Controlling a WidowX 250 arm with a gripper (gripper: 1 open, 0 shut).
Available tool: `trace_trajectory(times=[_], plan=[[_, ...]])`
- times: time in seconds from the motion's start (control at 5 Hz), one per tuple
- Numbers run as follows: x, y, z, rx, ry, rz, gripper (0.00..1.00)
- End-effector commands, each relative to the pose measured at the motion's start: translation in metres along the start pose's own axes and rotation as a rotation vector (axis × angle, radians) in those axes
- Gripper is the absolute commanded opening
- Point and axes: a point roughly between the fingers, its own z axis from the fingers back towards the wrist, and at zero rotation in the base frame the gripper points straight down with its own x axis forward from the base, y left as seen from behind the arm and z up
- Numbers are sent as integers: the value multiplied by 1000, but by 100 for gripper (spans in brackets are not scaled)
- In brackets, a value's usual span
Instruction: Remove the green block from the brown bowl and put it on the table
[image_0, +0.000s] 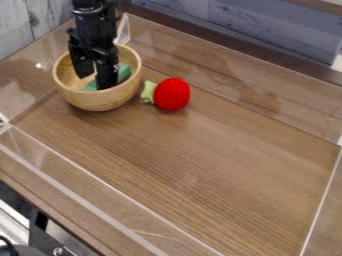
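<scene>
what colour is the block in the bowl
Mint green; the block lies in the bowl, best seen in the camera view.

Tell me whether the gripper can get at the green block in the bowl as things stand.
Probably yes. The gripper hangs open, pointing down into the brown bowl, right over the green block. Nothing lies on the block, and the red toy sits outside the bowl.

Behind the clear acrylic walls (241, 40) runs a grey plank wall (267, 25), unevenly lit.
</scene>
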Motion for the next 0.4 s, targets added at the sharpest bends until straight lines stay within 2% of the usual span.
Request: trace_trajectory(times=[0.0, 0.2], plan=[[7, 6, 11, 15, -27, -3, 100], [9, 9, 16, 8, -36, 1, 100]])
